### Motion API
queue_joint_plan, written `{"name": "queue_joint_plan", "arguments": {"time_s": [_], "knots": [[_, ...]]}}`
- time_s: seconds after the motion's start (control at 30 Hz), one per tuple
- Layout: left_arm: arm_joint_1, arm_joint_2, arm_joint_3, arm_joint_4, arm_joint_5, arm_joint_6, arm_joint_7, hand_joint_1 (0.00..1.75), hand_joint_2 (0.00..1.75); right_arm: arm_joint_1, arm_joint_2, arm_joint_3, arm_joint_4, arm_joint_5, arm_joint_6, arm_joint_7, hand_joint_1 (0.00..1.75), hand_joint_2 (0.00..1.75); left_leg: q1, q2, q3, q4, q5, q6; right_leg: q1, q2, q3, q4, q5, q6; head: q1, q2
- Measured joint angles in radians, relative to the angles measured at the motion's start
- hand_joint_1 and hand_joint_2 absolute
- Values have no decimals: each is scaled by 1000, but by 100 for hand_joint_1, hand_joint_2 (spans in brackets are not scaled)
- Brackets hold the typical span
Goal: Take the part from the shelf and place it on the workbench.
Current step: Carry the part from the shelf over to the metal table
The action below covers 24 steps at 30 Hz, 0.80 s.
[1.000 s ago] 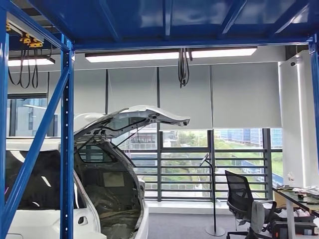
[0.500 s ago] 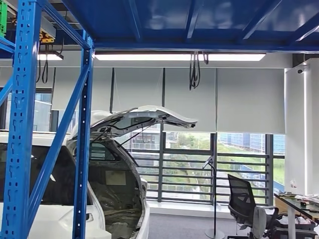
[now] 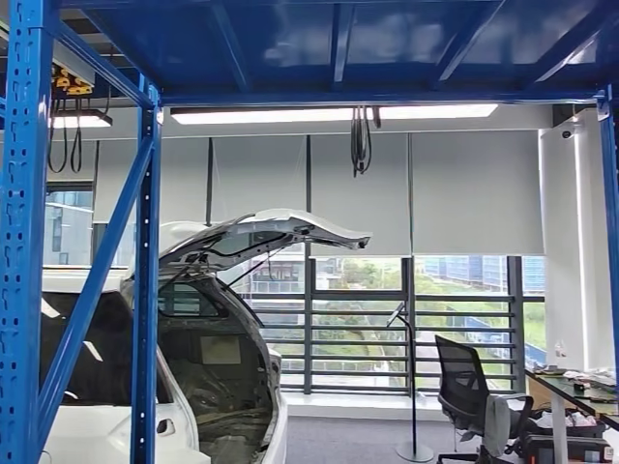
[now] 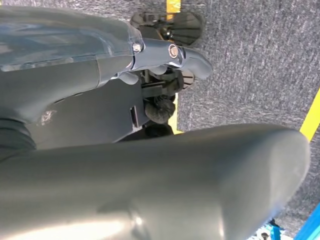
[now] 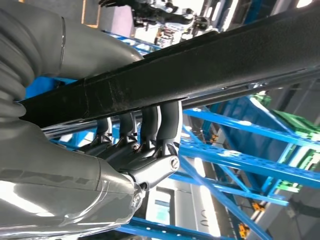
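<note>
Black bar-shaped part (image 5: 211,60) sat clamped in the right robot hand (image 5: 124,150) — dark fingers (image 5: 151,122) curled round its long edge, thick grey thumb on the opposite side. Part ran as a long straight strip across the right wrist view and out past the frame edge. Behind it, blue shelf (image 5: 241,160) beams and diagonal braces, with a green crate (image 5: 298,122) sitting among the racking.

Left robot hand (image 4: 166,55) hung over grey carpet floor (image 4: 256,60); visible fingers looked curled in with nothing in them, though a large grey rounded shape in the foreground blocked much of that view. Yellow floor tape (image 4: 311,117) crossed the carpet.

Head view was aimed forward through the racking, not at the hands. Blue upright (image 3: 22,242) at 9 o'clock, second upright (image 3: 146,290) just beside it, diagonal brace between them, blue deck overhead at 12 o'clock. White car (image 3: 146,387) with tailgate (image 3: 278,232) raised stood behind the uprights at 7–8 o'clock, cargo bay open toward the camera. Strip light (image 3: 329,113) ran along the ceiling, a bundle of black cables (image 3: 358,140) hanging just below it. Roller blinds half down over the windows, railing and greenery outside. Black mesh office chair (image 3: 467,387) at 5 o'clock, floor stand (image 3: 412,387) near it, and a cluttered surface (image 3: 576,387) at 4 o'clock against the white wall — part was nowhere on it, held in the right robot hand.
</note>
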Motion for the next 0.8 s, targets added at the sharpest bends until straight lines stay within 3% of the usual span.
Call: {"name": "queue_joint_plan", "arguments": {"time_s": [0.07, 0.1, 0.13, 0.17, 0.27, 0.33, 0.4, 0.47, 0.5, 0.57, 0.6, 0.63, 0.67, 0.73, 0.8], "knots": [[1, 0, 0, 0, 0, 0, 0, 0, 175, 1, 1, 1, 0, 0, 0, 0, 175, 175, 3, 0, -40, 123, -73, -8, 0, -2, -13, 1, 9, -3, 0, 0], [1, 0, 0, 0, 0, 0, 0, 0, 175, 2, 1, 2, 1, 0, 0, 0, 175, 175, 4, 0, -50, 166, -90, -11, 1, -3, -21, 4, 13, -2, 0, 0], [1, 0, 0, 0, 0, 0, 0, 0, 175, 2, 1, 3, 1, 0, 0, 0, 175, 175, 6, 0, -45, 176, -90, -14, 0, -3, -29, 7, 17, -1, 0, 0], [1, 1, 0, 0, 0, 1, 0, 0, 175, 2, 1, 3, 1, 0, 0, 0, 175, 175, 8, 0, -21, 146, -72, -16, -1, -3, -37, 11, 20, 2, 0, 0], [-3, 1, 0, 0, 0, 3, 2, 0, 175, 0, 1, 3, 1, 0, 0, 0, 175, 175, 14, -1, 89, -38, -6, -20, 0, -1, -57, 28, 27, 13, 0, 0], [-5, 0, 0, 0, -1, 7, 7, 0, 175, -1, 2, 3, 1, 0, 0, 0, 175, 175, 11, -2, 105, -80, 0, -13, 3, -1, -69, 36, 34, 24, -1, 0], [-3, 0, 0, 0, -1, 10, 10, 0, 175, -1, 2, 3, 1, 0, 0, 0, 175, 175, 8, -2, 96, -79, 11, 3, 0, 0, -76, 39, 40, 37, -1, 0], [-4, 0, 0, 0, -1, 11, 10, 0, 175, -2, 1, 3, 1, 0, 0, 0, 175, 175, 7, 2, 85, -81, 25, 23, -5, 1, -87, 67, 4, 47, -1, 0], [-6, 0, 0, 0, -1, 11, 10, 0, 175, -2, 1, 4, 1, 0, 0, 0, 175, 175, 7, 4, 77, -82, 33, 31, -6, 2, -99, 107, -36, 50, -1, 0], [-7, 0, 0, 0, -1, 11, 10, 0, 175, -1, -1, 4, 1, 0, 0, 0, 175, 175, 3, 6, 57, -81, 49, 39, -7, 2, -129, 230, -126, 54, -1, 0], [-6, 0, 0, 0, -1, 11, 10, 0, 175, -1, -3, 4, 1, 0, 0, 0, 175, 175, 0, 8, 46, -81, 56, 41, -7, 2, -136, 284, -152, 54, -1, 0], [-6, 0, 0, 0, -1, 11, 10, 0, 175, 0, -4, 4, 1, 0, 1, 0, 175, 175, -3, 8, 36, -80, 65, 42, -6, 2, -131, 310, -156, 53, -1, 0], [-6, 0, 1, 0, -1, 11, 10, 0, 175, 0, -5, 4, 1, 0, 1, 0, 175, 175, -6, 9, 25, -80, 73, 42, -5, 3, -109, 301, -142, 51, -1, 0], [-7, 0, 1, 0, -1, 11, 10, 0, 175, -1, -5, 4, 0, 0, 2, 0, 175, 175, -10, 8, 8, -80, 88, 42, 1, 3, -19, 185, -93, 38, -1, 0], [-7, -2, 1, 0, -1, 11, 9, 0, 175, -4, -2, 4, 0, 0, 3, 0, 175, 175, -12, 8, -3, -80, 102, 35, 9, 4, 73, 43, -76, 22, -1, 0]]}}
